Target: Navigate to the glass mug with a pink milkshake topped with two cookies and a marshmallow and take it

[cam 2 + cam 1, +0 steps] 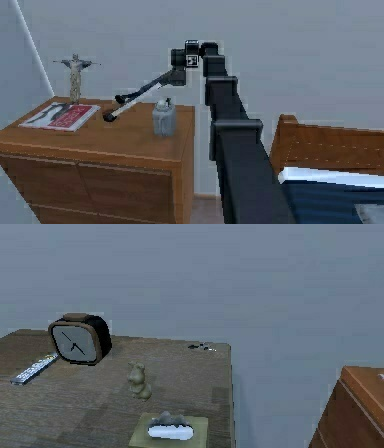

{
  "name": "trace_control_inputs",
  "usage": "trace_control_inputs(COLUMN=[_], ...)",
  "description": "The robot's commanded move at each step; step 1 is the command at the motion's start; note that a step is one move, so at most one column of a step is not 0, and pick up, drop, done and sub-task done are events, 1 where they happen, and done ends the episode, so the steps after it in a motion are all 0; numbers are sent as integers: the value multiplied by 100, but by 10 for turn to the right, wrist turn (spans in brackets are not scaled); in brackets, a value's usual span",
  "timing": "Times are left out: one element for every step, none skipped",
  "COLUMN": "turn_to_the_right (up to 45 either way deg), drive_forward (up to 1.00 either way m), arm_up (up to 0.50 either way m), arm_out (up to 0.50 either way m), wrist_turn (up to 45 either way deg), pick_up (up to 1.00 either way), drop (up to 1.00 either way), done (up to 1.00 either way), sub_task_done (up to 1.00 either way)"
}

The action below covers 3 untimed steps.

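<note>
Close by end effector (112, 110), glass mug (163, 121)

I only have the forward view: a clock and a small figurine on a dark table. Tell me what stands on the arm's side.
Observer: A wooden dresser stands there, with the arm extended over its top.
Operator: Report what's on it.
Observer: A pale glassy object stands upright toward the arm side view's right end of the top; it is likely a mug.
Operator: Now the arm's tip.
Observer: The end effector angles down between that object and a red-covered book; I cannot tell whether it holds anything.
</note>
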Motion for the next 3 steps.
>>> trace_control_inputs(turn_to_the_right=[0, 0, 0], drive_forward=[0, 0, 0], arm_up=[0, 0, -22], arm_out=[0, 0, 0], wrist_turn=[450, 120, 0], pick_up=[0, 0, 0], drop=[0, 0, 0], done=[0, 0, 0], sub_task_done=[0, 0, 0])
